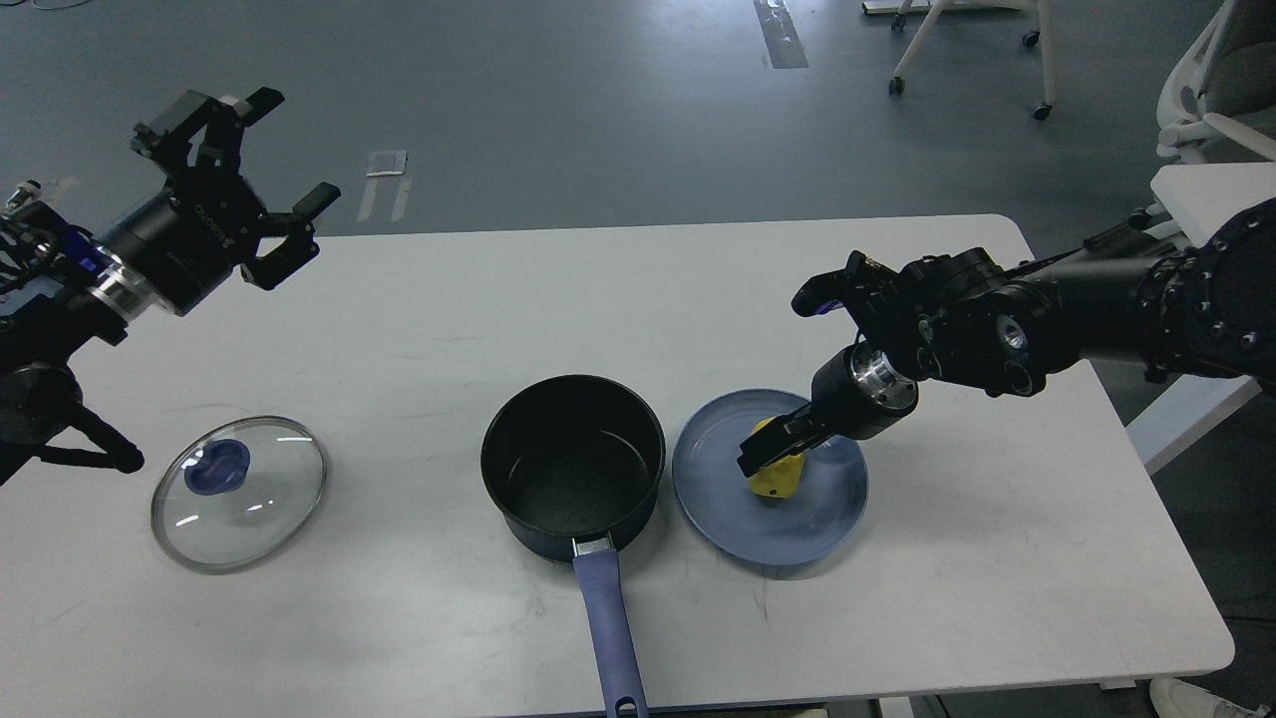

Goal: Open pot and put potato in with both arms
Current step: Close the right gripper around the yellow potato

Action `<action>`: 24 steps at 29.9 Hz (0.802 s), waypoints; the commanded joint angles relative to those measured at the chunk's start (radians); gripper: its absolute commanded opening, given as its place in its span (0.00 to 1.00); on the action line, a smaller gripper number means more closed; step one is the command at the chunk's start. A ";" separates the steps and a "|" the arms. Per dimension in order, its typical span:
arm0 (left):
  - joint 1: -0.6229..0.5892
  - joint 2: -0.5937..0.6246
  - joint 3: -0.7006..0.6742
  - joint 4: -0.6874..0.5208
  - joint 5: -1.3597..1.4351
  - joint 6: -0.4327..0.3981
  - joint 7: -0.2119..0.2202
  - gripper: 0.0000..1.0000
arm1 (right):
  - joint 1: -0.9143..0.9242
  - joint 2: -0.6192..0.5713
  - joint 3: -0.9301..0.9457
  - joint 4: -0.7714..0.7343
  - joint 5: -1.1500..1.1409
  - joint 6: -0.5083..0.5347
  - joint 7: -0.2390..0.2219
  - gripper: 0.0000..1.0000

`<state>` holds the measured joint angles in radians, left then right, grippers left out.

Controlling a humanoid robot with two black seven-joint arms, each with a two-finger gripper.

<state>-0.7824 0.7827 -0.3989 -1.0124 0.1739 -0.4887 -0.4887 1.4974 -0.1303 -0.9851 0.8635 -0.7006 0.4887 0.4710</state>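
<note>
**Right gripper down on the potato, pot open and waiting**

The right gripper [773, 451] is lowered onto the potato [777, 476], its dark fingers set around the top of it; whether they have closed firmly or only sit against it cannot be told from this angle. The potato lies on the blue plate [797, 538], just right of the pot [573, 461]. It looks light and hard-skinned, smooth and lumpy, so it may roll or squirt out of a narrow pinch; the best hold is probably across its short middle, fingers on opposite flanks.

The pot stands open and empty, handle [608, 623] toward the near table edge. Its glass lid [239, 491], likely heavy and breakable, lies flat on the table [997, 598] well to the left. The left gripper [261, 179] hangs above the table's far left, fingers spread wide, holding nothing.
</note>
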 commanded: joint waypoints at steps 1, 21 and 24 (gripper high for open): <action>0.000 0.001 0.000 0.000 -0.001 0.000 0.000 0.98 | -0.003 0.001 0.005 -0.003 0.006 0.000 0.000 1.00; 0.000 0.013 -0.001 0.000 -0.002 0.000 0.000 0.98 | -0.011 0.043 0.002 -0.018 0.006 0.000 0.018 0.52; 0.000 0.015 -0.001 0.000 -0.002 0.000 0.000 0.98 | -0.011 0.041 0.002 -0.017 0.006 0.000 0.018 0.48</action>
<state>-0.7823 0.7963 -0.4005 -1.0124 0.1727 -0.4887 -0.4887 1.4854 -0.0871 -0.9833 0.8449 -0.6949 0.4887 0.4882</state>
